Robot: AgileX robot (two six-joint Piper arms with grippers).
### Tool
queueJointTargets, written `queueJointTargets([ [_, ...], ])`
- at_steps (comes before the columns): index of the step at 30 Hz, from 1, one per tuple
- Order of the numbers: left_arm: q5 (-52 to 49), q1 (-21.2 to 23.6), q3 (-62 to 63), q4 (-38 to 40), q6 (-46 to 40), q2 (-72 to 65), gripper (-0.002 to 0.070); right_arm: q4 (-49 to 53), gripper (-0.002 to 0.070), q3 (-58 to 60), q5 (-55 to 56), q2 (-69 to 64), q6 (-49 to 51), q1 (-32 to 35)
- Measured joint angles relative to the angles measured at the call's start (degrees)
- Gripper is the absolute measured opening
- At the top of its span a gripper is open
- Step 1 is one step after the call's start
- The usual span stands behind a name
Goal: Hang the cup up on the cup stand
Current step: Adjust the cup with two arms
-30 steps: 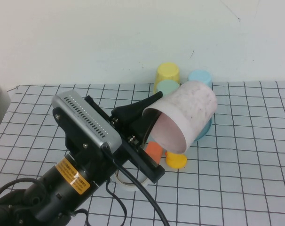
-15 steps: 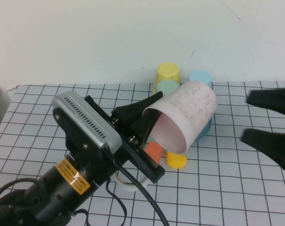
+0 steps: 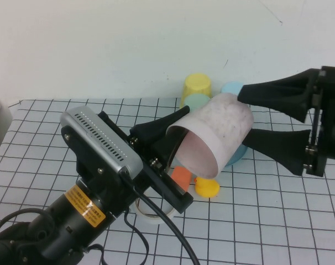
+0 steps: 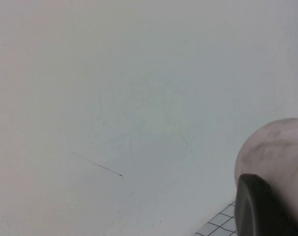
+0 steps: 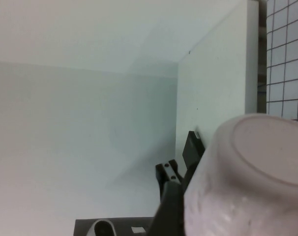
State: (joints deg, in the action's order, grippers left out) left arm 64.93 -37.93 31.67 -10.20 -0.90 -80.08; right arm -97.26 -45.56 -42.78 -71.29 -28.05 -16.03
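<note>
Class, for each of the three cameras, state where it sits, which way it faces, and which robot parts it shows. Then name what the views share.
High view: raised behind the robot, angled down at the gridded table; shows the left gripper clamping the pink cup, the open right gripper beside it, and the cup stand behind.
Left wrist view: faces the wall; a fingertip on the cup.
Right wrist view: faces the cup's base and the left gripper beyond.
Shared: the cup.

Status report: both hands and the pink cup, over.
Left hand shut on cup, held aloft. Right hand open, fingers straddling cup's base. Stand behind, mostly hidden.
</note>
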Motion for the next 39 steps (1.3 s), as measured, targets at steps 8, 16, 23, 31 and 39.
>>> queueJointTargets([
  [8, 0.00, 0.00, 0.00, 0.00, 0.00, 0.00, 0.0011, 0.00, 0.0637, -2.16, 0.36, -4.63, 0.00, -0.43],
  [16, 0.00, 0.00, 0.00, 0.03, 0.00, 0.00, 0.0011, 0.00, 0.0637, -4.43, 0.60, -6.51, 0.25, -2.38],
  [23, 0.62, 0.00, 0.00, 0.49, 0.00, 0.00, 0.0011, 0.00, 0.0637, -5.60, 2.34, -6.64, 0.25, -3.81],
  [31, 0.76, 0.00, 0.00, 0.52, 0.00, 0.00, 0.0011, 0.00, 0.0580, -5.60, 2.34, -6.64, 0.25, -3.89],
  [39, 0.80, 0.00, 0.00, 0.62, 0.00, 0.00, 0.0018, 0.00, 0.0570, -5.60, 2.34, -6.64, -0.15, -3.89],
])
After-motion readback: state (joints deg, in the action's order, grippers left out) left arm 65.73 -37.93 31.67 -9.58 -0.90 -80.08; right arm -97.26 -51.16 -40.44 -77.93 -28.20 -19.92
